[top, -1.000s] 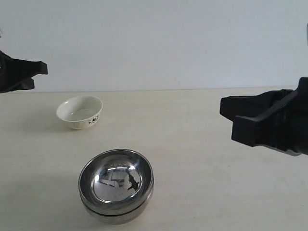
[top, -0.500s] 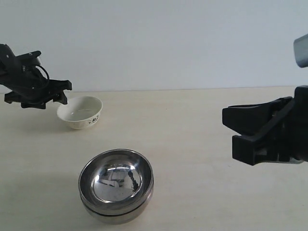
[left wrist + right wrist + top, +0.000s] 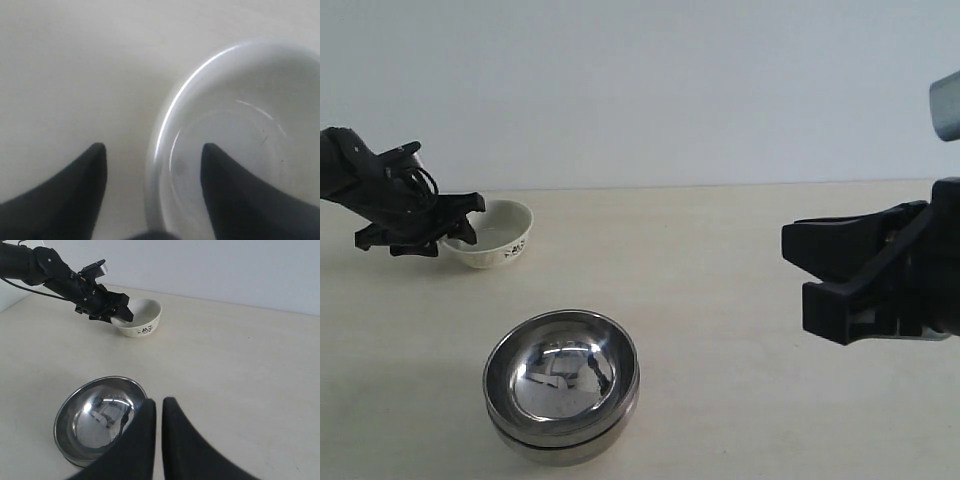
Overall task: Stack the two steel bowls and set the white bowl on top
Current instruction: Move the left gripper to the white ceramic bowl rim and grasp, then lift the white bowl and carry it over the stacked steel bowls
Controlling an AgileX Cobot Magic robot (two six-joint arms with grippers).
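Tabletop (image 3: 740,300), left end effector (image 3: 153,148) straddling white bowl (image 3: 240,120)

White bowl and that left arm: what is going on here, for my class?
The two steel bowls sit nested at the near side of the table. The left gripper is open at the white bowl, one finger inside its rim and one outside, not yet closed on it. The right gripper is shut, empty, off to the right.
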